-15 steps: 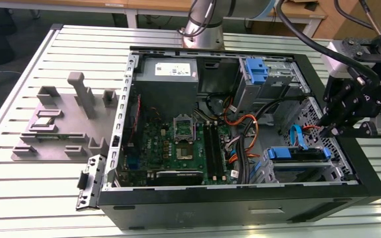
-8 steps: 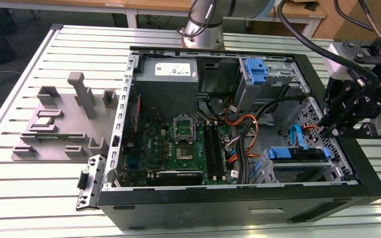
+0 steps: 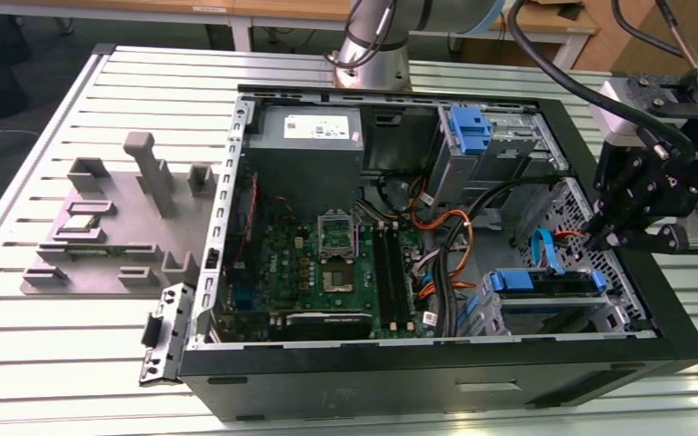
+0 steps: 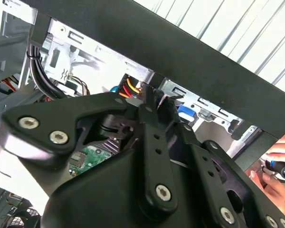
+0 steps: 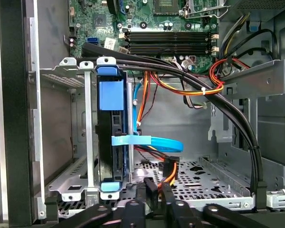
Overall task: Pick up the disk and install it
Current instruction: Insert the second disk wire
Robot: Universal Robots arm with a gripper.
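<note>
The disk [image 3: 545, 282] sits on edge in the drive cage at the near corner of the open computer case, on the exterior view's right. Its blue carrier bracket faces up. In the first wrist view the disk [image 5: 110, 137] stands in the metal cage with a light blue cable plugged in beside it. My gripper [image 3: 620, 240] hangs over the case's side wall, just above and beside that cage, apart from the disk. Its black fingers [image 5: 145, 192] are slightly open and closing, and their linkage shows in the second wrist view.
The case [image 3: 640, 300] holds a motherboard [image 3: 324, 263], black and orange cable bundles [image 5: 190, 80], a grey power-supply box [image 3: 310, 127] and a second blue bracket [image 3: 471, 127] in the far cage. A grey fixture [image 3: 119, 227] stands on the slatted table. A person's hand [image 4: 275, 166] is by the case.
</note>
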